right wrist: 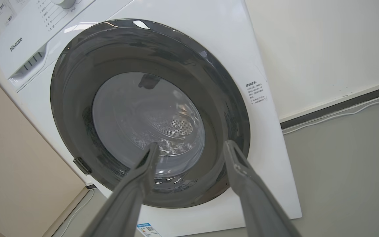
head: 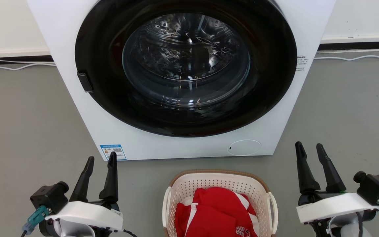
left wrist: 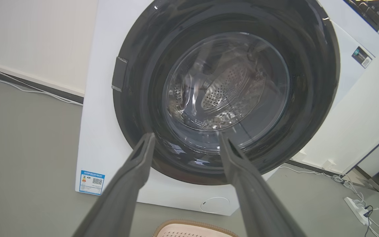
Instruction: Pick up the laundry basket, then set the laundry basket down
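The laundry basket, cream-white and perforated with a tan rim and white loop handles, stands on the grey floor at the bottom middle of the head view. Red and white clothing lies inside it. Its tan rim peeks in at the bottom of the left wrist view. My left gripper hovers open to the basket's left, fingers apart and empty. To the basket's right, my right gripper is also open and empty. Both wrist views look past spread fingers toward the machine's door.
A white front-loading washing machine with a closed dark round door stands right behind the basket. White cables run along the wall base on both sides. A power strip lies on the floor beside the machine.
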Controlling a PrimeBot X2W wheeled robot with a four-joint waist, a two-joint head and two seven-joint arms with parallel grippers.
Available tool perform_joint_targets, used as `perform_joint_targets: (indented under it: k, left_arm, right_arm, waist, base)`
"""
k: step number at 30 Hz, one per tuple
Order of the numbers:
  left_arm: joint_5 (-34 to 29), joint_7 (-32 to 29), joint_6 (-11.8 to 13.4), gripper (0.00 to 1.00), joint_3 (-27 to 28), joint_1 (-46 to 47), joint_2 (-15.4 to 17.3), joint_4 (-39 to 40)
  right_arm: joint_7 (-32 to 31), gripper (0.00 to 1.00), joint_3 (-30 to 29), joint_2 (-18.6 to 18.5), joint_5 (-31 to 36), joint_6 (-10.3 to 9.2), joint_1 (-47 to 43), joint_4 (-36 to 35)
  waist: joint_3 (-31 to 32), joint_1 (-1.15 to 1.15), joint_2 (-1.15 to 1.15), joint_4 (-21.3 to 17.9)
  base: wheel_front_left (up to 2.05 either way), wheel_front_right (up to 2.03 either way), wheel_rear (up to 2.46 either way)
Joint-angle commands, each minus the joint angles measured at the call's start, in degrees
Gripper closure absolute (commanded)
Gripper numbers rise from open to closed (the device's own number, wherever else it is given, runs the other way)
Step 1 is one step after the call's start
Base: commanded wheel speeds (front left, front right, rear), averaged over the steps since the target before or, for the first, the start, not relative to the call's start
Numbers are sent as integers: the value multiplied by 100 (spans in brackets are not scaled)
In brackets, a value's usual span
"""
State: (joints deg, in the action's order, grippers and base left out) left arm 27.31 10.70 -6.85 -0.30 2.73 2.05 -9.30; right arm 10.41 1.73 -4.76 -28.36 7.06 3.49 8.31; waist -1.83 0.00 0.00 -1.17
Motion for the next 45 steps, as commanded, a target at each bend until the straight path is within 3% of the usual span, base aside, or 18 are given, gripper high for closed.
perform_joint_targets:
  k: [1, 22, 45]
  left_arm:
    - [-175, 73, -51, 0, 131, 216, 66, 209]
    - [-1460, 430, -64, 0, 76, 239, 83, 330]
    - [-1372, 430, -64, 0, 120, 278, 83, 244]
  right_arm:
    - [107, 0, 89, -22, 198, 36, 169, -171]
    - [459, 0, 146, 8, 1519, 43, 196, -189]
    - [459, 0, 102, 12, 1499, 43, 233, -96]
  waist:
    - [-2, 0, 0, -1]
    - [-27, 0, 0, -28]
    - [-203, 0, 0, -136]
  base:
    - [0, 0, 0]
    - [0, 0, 0]
    - [0, 0, 0]
